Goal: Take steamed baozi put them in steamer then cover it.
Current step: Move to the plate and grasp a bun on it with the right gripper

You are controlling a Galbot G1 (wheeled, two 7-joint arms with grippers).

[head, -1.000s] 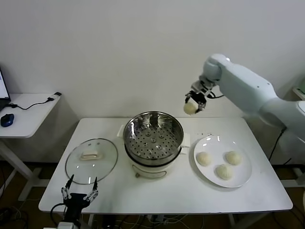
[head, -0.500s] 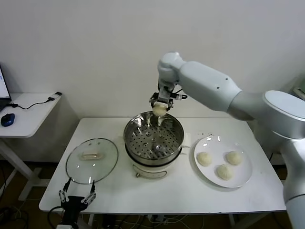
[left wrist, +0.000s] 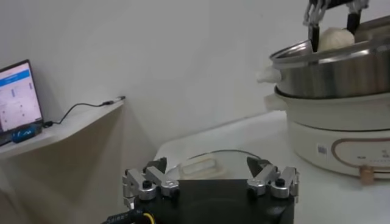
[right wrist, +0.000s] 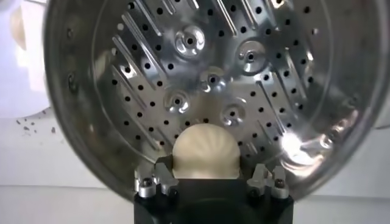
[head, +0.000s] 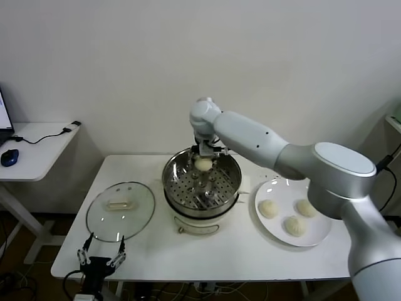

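Head view: my right gripper [head: 203,164] pinches a bun [head: 203,165] over the steamer [head: 202,182]. I should go low, then let go softly.

head overhead, wrists close, sharing steamer [head: 202,182]

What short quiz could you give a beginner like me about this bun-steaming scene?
1. How many baozi lie on the plate?
2. True or false: the glass lid covers the steamer.
3. What does the right end effector hold: A a bun, B the lid, C nothing?

Key: 1. Three. 2. False; it lies on the table beside the steamer. 3. A, a baozi above the steamer's tray.
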